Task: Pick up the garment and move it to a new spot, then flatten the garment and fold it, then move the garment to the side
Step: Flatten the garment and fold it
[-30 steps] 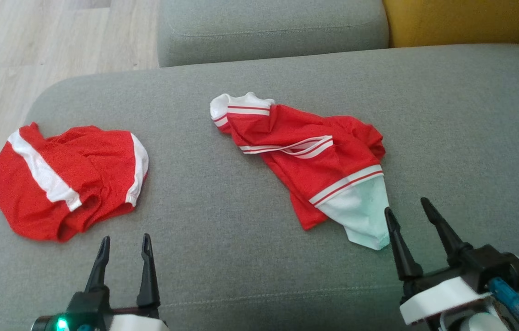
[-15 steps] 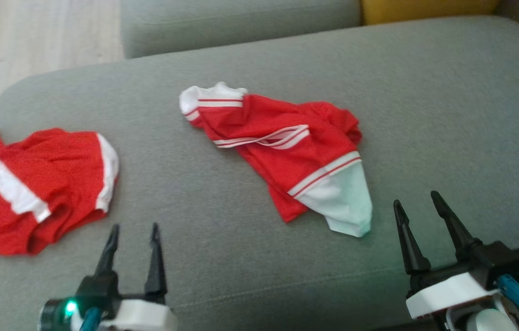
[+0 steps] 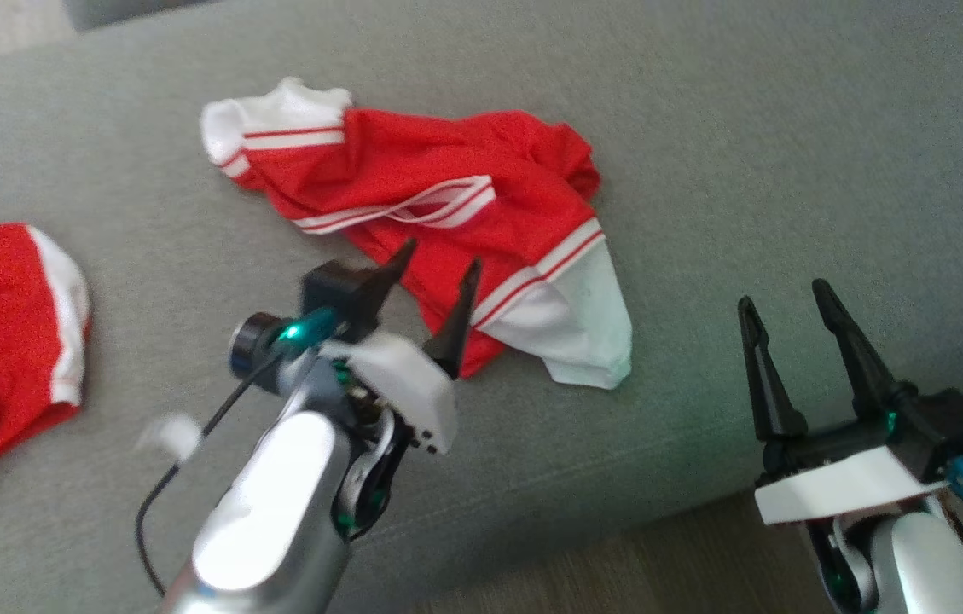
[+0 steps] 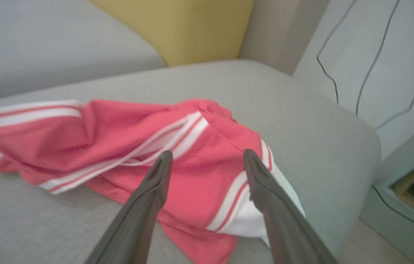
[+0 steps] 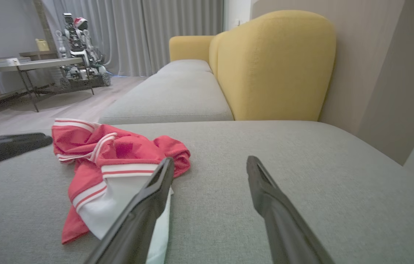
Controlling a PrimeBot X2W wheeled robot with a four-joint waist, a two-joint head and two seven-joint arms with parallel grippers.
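On the grey cushion [image 3: 788,153]: red garment [image 3: 447,196] crumpled, nothing gripped

Across the upper middle of the head view the garment lies bunched on the cushion. It is red cloth with white striped bands, a white cuff at its upper left end and a white panel at its lower right end. Just below its middle, the left gripper [image 3: 441,254] reaches in from the lower left of the frame, its two dark fingers parted and holding nothing. Their tips overlap the garment's lower edge. In the left wrist view the fingers frame the red cloth and a striped band, but whether the tips touch the fabric cannot be told.

At the lower right of the head view the right gripper [image 3: 781,294] stands apart from the garment, jaws wide and empty, fingers pointing up the frame. In the right wrist view its left-hand finger crosses the white panel — contact cannot be judged.

A second red piece [image 3: 3,315] with white trim lies at the left edge, well apart from the garment. A yellow backrest [image 5: 273,66] rises beyond the cushion in the right wrist view. Wooden floor [image 3: 617,563] shows along the bottom edge of the head view.
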